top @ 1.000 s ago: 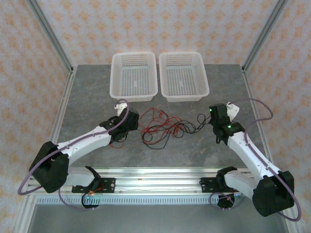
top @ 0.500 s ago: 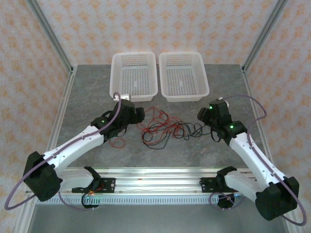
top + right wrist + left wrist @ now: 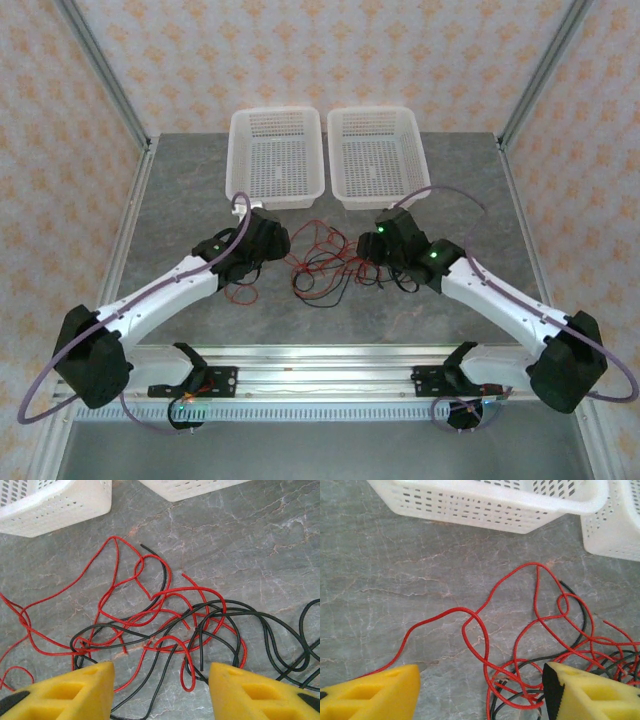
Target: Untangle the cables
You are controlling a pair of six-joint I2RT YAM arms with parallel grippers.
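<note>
Fingers (image 3: 370, 695) of left gripper (image 3: 480, 692) spread apart with nothing between them, well above red loops at the left side of the cables (image 3: 165, 615); right gripper (image 3: 161, 687) likewise spread wide and empty, above the middle of the tangle, red and black strands crossing below it. Tangle flat on the grey table (image 3: 180, 200), between both grippers, near but apart from the left basket (image 3: 275, 200) and the right basket (image 3: 380, 203), both white
</note>
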